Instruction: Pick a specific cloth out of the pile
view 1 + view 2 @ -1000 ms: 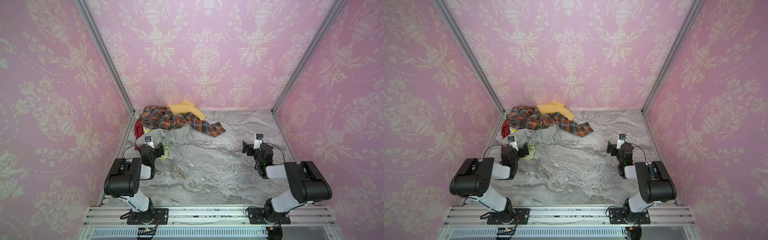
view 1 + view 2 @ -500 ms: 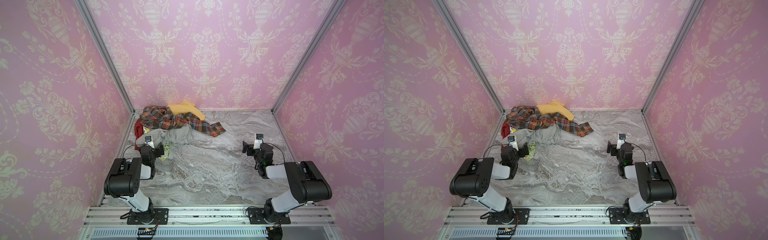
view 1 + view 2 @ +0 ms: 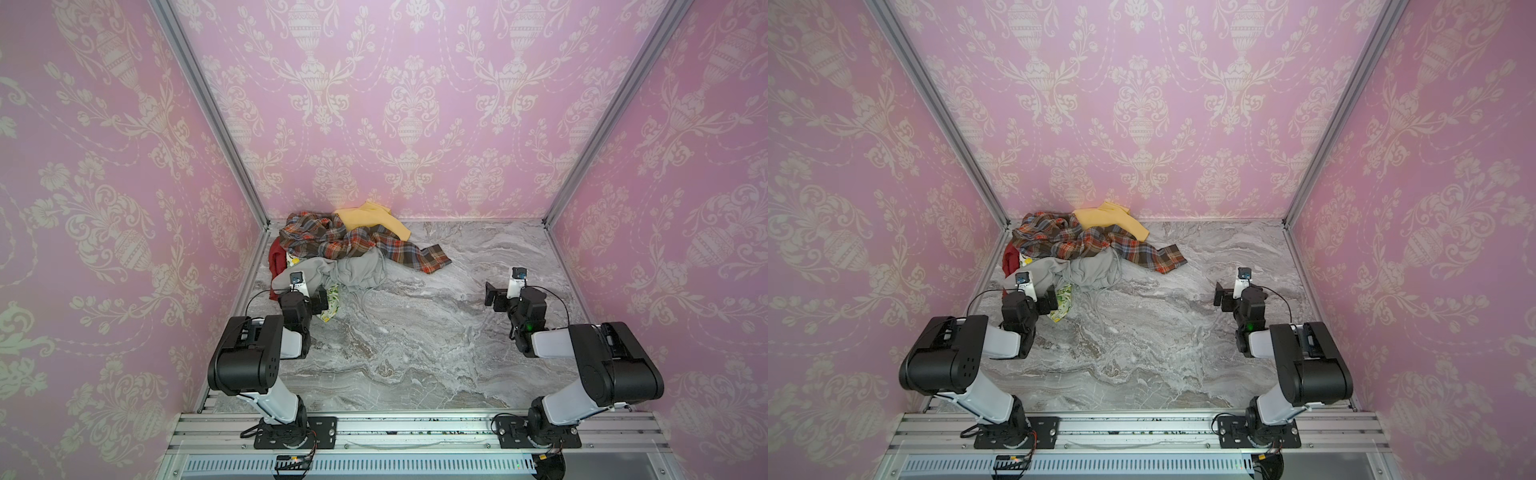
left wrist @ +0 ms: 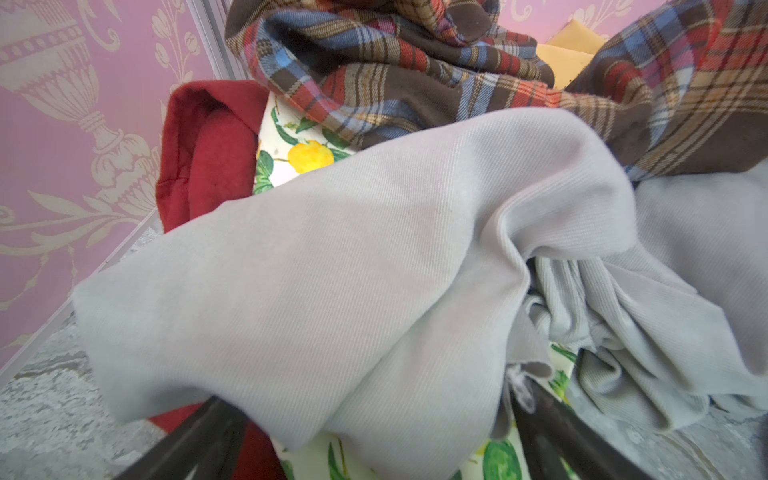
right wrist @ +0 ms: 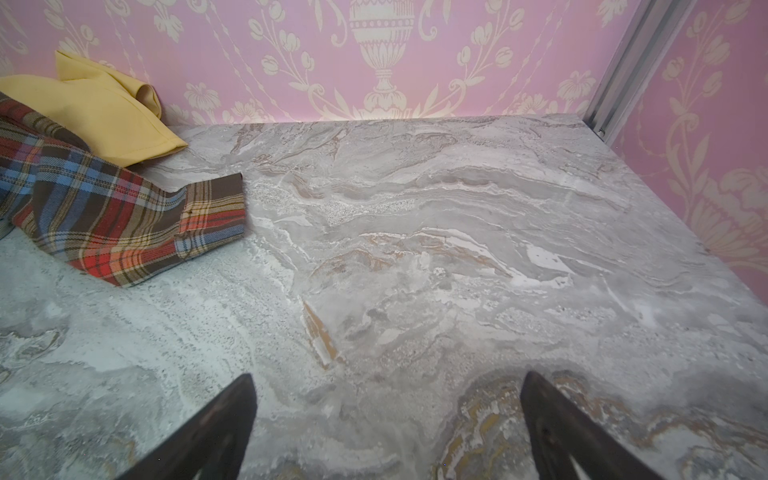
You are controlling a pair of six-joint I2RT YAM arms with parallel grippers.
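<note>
Your left gripper (image 4: pixel 374 407) sits at the near edge of the pile (image 3: pixel 332 243), jaws wide, holding nothing. The lemon-print cloth (image 4: pixel 305 156) lies dead ahead, mostly buried under the grey garment (image 4: pixel 353 257). Your right gripper (image 5: pixel 386 380) is also spread empty, well apart over the marble tabletop (image 5: pixel 415 208).

Between the left gripper's (image 4: pixel 368 390) matt black fingers (image 4: pixel 199 444), the grey garment (image 4: pixel 332 270) is fine-ribbed twill fabric; beyond it, the plaid garment (image 4: pixel 415 70) looks brushed and soft, the lemon-printed cloth (image 4: pixel 291 133) thin and smooth; below the right gripper (image 5: pixel 388 375), the table (image 5: pixel 415 208) is matt, marble-patterned, grainy.
</note>
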